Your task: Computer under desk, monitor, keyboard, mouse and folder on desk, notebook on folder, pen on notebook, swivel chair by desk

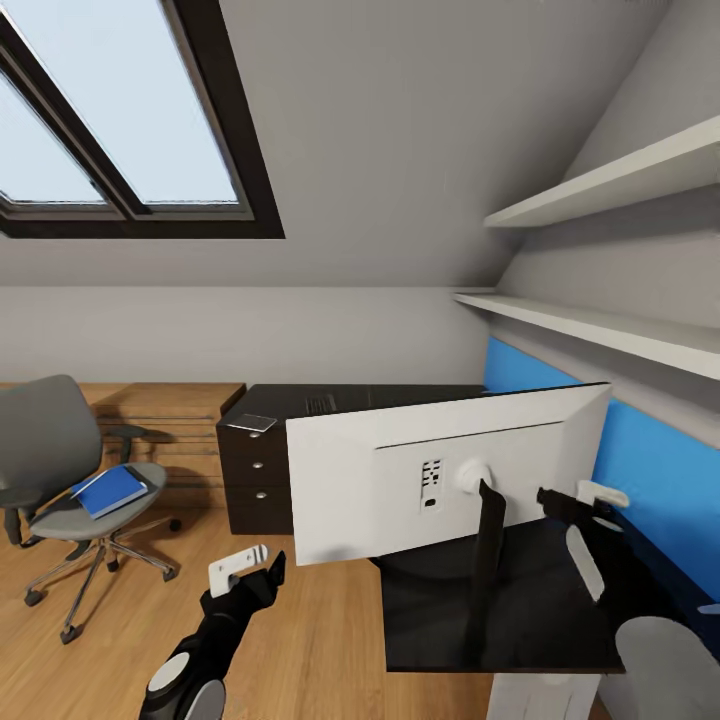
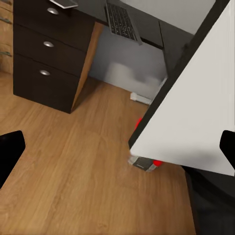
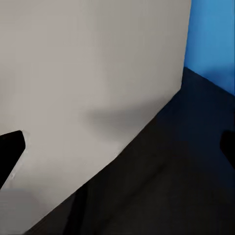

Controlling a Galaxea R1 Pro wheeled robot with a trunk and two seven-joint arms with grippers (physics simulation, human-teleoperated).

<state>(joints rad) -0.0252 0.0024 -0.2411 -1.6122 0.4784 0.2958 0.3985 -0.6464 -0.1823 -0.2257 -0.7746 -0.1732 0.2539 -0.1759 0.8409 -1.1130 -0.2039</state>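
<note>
The monitor stands on the black desk with its white back towards me. My right gripper hovers open just right of its stand, holding nothing. My left gripper is open over the floor below the monitor's left corner. The blue folder lies on the swivel chair at the left. The grey notebook rests on the drawer unit, and the keyboard lies on the desk behind it. Computer, mouse and pen are out of view.
A wooden dresser stands behind the chair. Two white shelves and a blue wall panel line the right wall. A small grey and red object lies on the wood floor beneath the monitor's corner.
</note>
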